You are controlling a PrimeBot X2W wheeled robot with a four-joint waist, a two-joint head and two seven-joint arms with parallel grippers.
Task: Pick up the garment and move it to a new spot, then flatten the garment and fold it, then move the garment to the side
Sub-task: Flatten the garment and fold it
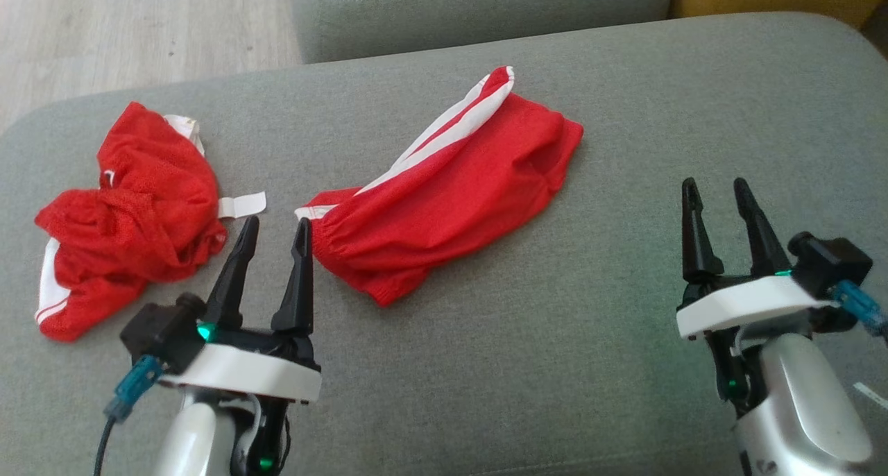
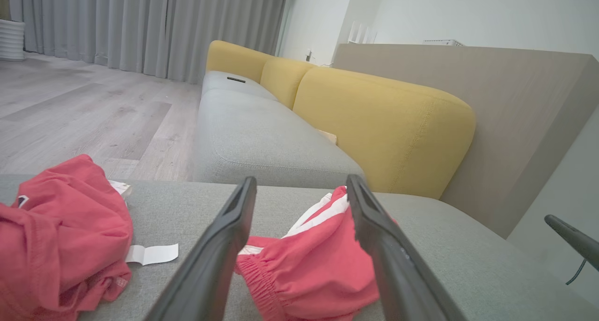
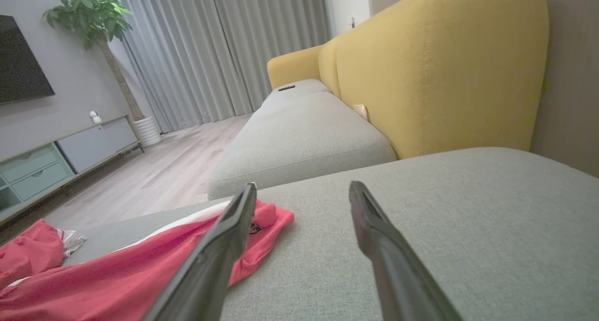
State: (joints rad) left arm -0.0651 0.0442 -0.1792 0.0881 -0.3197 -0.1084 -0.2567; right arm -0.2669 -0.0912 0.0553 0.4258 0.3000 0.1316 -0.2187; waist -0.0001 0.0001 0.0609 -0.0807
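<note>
Red shorts [image 1: 451, 205] (white side stripe): lying at centre of grey sofa cushion [image 1: 555, 365]. Left gripper [image 1: 277, 221]: spread wide, empty, just beside waistband. Right gripper [image 1: 714, 182]: wide, empty, well apart. Crumpled red garment [image 1: 128, 219]: left.

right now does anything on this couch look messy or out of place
Yes: the red mesh garment with white trim on the left of the grey fabric cushion lies bunched in a heap, its white label sticking out. The red shorts with white side stripes lie flatter, aslant.

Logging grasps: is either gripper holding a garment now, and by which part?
Nothing is held; the left gripper and the right gripper are both open and empty.
</note>
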